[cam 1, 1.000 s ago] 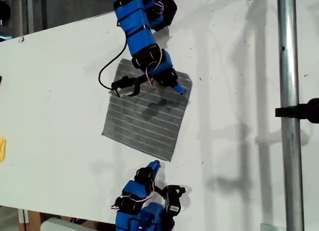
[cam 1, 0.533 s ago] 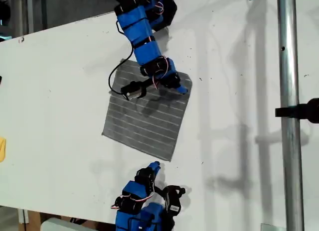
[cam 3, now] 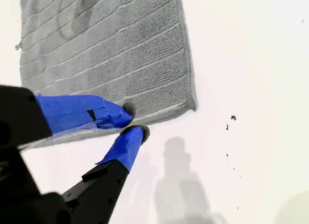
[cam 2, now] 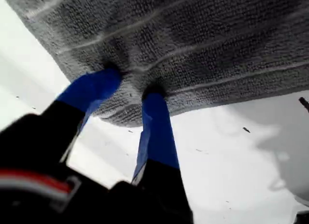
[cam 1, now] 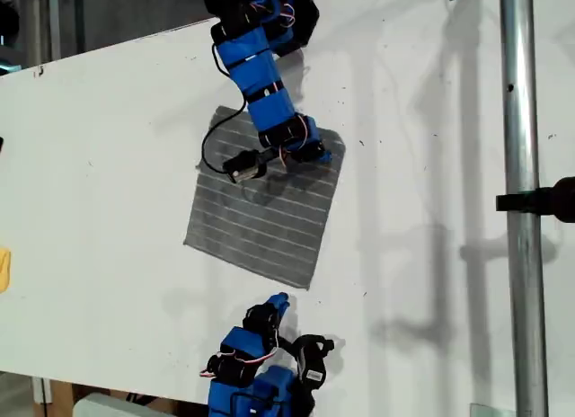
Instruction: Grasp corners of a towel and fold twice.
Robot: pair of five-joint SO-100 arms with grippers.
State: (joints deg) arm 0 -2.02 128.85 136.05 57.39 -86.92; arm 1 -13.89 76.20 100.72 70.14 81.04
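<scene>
Lying flat on the white worktop (cam 1: pixel 108 147), the towel (cam 1: pixel 260 224) is spreading out grey and pale-striped, turned at a slant in the exterior view. My first gripper (cam 2: pixel 131 83) is pressing both blue fingertips (cam 2: pixel 153 101) down onto the cloth just inside one edge, near a rounded corner (cam 2: pixel 126 119); the jaws are standing a little apart with a small ridge of fabric between them, not closed on it. In the exterior view this arm is reaching in from the top, its gripper (cam 1: pixel 325 155) sitting over the towel's corner nearest the exterior view's upper right. My second gripper (cam 3: pixel 131 122) is hanging at the opposite edge, close to another corner (cam 3: pixel 192 107); its upper fingertip is lying over the towel's border and its lower fingertip (cam 3: pixel 133 134) is lying over bare worktop just outside the hem, the jaws slightly apart, and whether either tip is touching I cannot tell. In the exterior view that gripper (cam 1: pixel 277 299) is showing at the bottom, just beside the towel's lowest corner (cam 1: pixel 305 285). A metal pole (cam 1: pixel 521 201) is running down the exterior view's right side.
</scene>
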